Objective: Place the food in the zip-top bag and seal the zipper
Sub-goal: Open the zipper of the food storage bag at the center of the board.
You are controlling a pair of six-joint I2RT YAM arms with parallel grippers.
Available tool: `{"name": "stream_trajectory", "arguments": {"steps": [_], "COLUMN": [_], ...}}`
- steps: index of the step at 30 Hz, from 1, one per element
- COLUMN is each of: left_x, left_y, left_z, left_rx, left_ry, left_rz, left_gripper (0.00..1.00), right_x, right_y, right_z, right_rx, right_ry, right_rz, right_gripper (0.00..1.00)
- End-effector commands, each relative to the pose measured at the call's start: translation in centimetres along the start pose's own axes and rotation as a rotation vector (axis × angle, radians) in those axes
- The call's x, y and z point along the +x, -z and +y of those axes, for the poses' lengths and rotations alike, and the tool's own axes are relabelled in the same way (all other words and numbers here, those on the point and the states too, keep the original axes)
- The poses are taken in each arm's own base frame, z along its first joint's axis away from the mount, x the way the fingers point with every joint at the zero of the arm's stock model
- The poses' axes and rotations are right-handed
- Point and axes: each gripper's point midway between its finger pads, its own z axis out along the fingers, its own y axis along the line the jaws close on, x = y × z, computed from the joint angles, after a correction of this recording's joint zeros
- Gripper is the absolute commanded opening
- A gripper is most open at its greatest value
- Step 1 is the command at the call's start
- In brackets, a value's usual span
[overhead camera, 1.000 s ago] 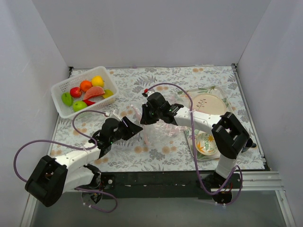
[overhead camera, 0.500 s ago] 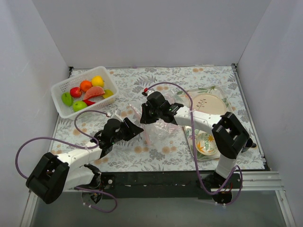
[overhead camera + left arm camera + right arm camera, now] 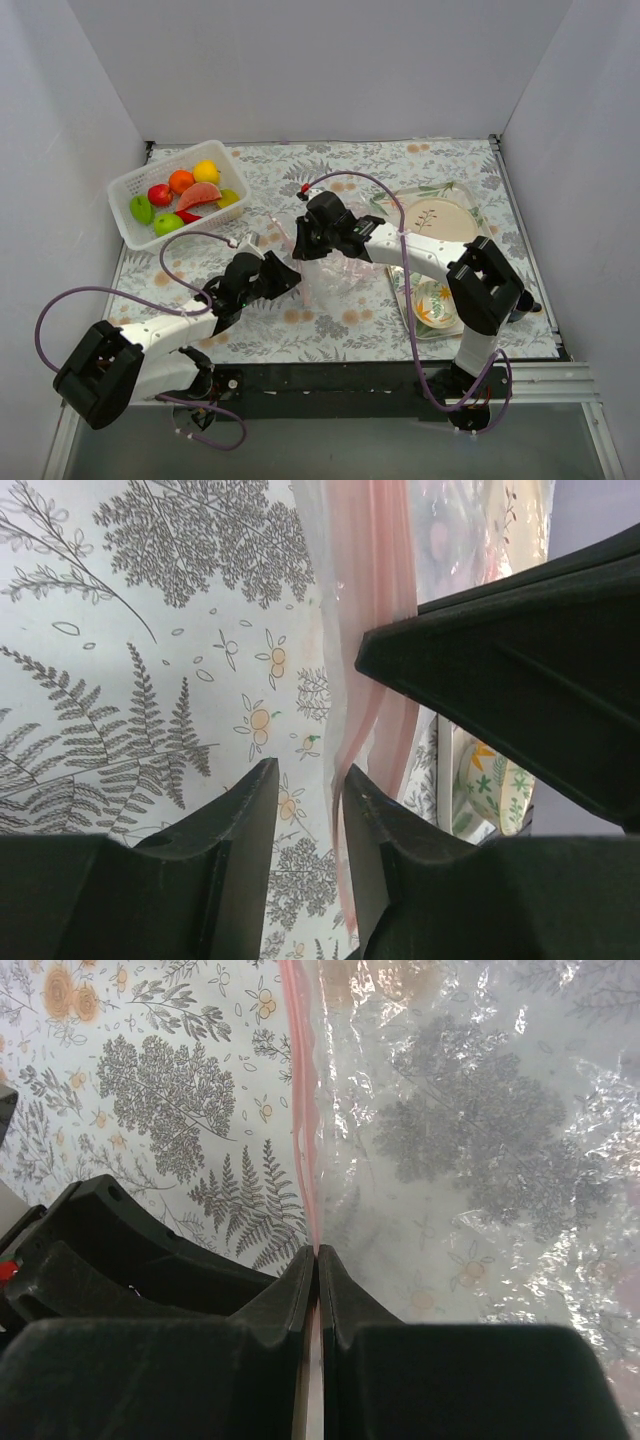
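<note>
one zip-top bag (right end effector pinching zipper).

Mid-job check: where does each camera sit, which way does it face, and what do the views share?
Top: above and behind the arm bases, looking down on the table; both arms show, left gripper and right gripper at the bag, basket far left.
Left wrist: on the left arm, looking past its open fingers at the zipper.
Right wrist: on the right arm, looking along its fingers, shut on the zipper.
Shared: both wrist views show the pink zipper over the floral table.
</note>
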Motion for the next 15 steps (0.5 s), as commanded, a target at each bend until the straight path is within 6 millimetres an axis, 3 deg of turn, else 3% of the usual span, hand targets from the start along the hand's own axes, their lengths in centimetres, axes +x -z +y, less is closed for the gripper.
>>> {"name": "stream_trajectory", "arguments": {"steps": [1,3,4,9,15], "left_x": [-3.1,-4.0,-4.2,-4.3,-4.0], "left_y": [-0.2,-0.3,-0.2,0.2,0.5], "left_z": [-1.3,-1.7,-1.7,-1.7,-1.0], "left_rx": [-0.014,-0.017,-0.019,-0.02,-0.038], "left_ry": [-0.039,-0.048,-0.051,-0.048,-0.04], "left_rz": [-0.123,-0.156,-0.164,-0.178,-0.176], "left_gripper": [0.25,0.16,0.01,0.0,0.0], "right_x": [-1.3,-1.1,-1.2,-1.8,-2.1], "right_y": [0.8,1.1,1.2,1.9,2.2], "right_z": [1.6,1.8,1.7,1.0,1.0], "right_rx": [-0.022,-0.021,-0.008,0.065,0.138], "right_ry": [0.009,0.015,0.019,0.069,0.112], "right_rz": [-0.035,-0.035,-0.042,-0.05,-0.062], "right_gripper": [0.1,0.12,0.2,0.32,0.33]}}
